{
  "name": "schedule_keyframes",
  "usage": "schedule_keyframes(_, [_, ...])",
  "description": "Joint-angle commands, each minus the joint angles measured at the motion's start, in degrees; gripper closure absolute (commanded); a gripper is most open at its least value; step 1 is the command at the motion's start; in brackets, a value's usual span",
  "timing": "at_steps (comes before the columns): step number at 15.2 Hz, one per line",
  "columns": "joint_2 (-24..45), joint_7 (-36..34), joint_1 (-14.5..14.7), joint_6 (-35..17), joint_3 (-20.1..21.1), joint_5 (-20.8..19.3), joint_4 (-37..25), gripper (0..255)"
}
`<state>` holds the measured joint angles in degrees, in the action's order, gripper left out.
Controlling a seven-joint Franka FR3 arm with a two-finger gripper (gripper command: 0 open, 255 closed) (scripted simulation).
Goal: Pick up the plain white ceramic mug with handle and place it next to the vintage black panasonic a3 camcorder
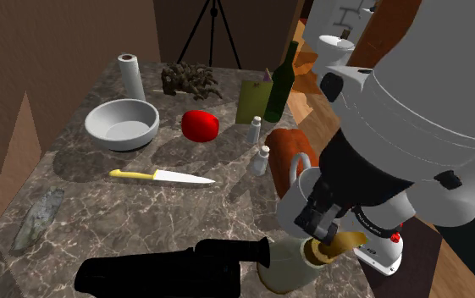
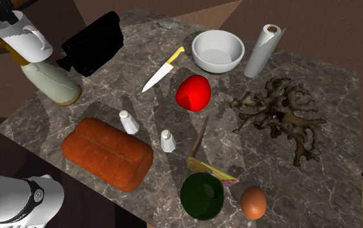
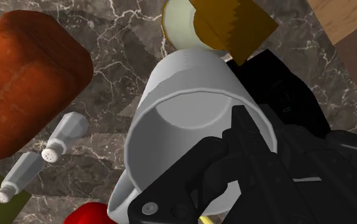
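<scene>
The gripper [image 3: 234,137] is clenched on the rim of the white mug [image 3: 189,83], one black finger inside the cup and the other against its outer wall. The mug hangs tilted in the air, clear of the worktop [image 2: 341,129], over the corner nearest the robot's stand. Directly under it stands a pale jug [image 2: 50,81] with a brown handle and neck, so the jug blocks the spot below the mug. The black camcorder [image 2: 92,42] lies just beside the jug along the same edge, its lens end toward the jug.

Further in from that corner a brown bread loaf [image 2: 109,152] lies along the edge by the stand, with two small shakers [image 2: 129,122] just beside it. A yellow-handled knife [image 2: 162,68] lies in the middle of the worktop, between the camcorder and a red fruit [image 2: 193,92]. Beyond the knife sits a white bowl [image 2: 219,52], and near it a paper towel roll [image 2: 263,52] stands upright at the far edge. A gnarled branch [image 2: 280,116] sprawls toward the far corner. A green bottle [image 2: 202,196], a propped card [image 2: 202,162] and an egg [image 2: 253,202] crowd the edge past the loaf.
</scene>
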<state>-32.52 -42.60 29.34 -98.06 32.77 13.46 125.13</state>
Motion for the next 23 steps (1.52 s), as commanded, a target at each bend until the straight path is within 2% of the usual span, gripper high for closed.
schedule_keyframes(1, [-1.6,-2.3,1.3,1.0,1.5,1.4,0.3,255])
schedule_keyframes(8, [-3.3,-11.7,4.6,3.1,8.6,5.6,-2.0,255])
schedule_keyframes(23, [-3.3,-11.5,5.4,-8.0,12.3,8.1,8.8,255])
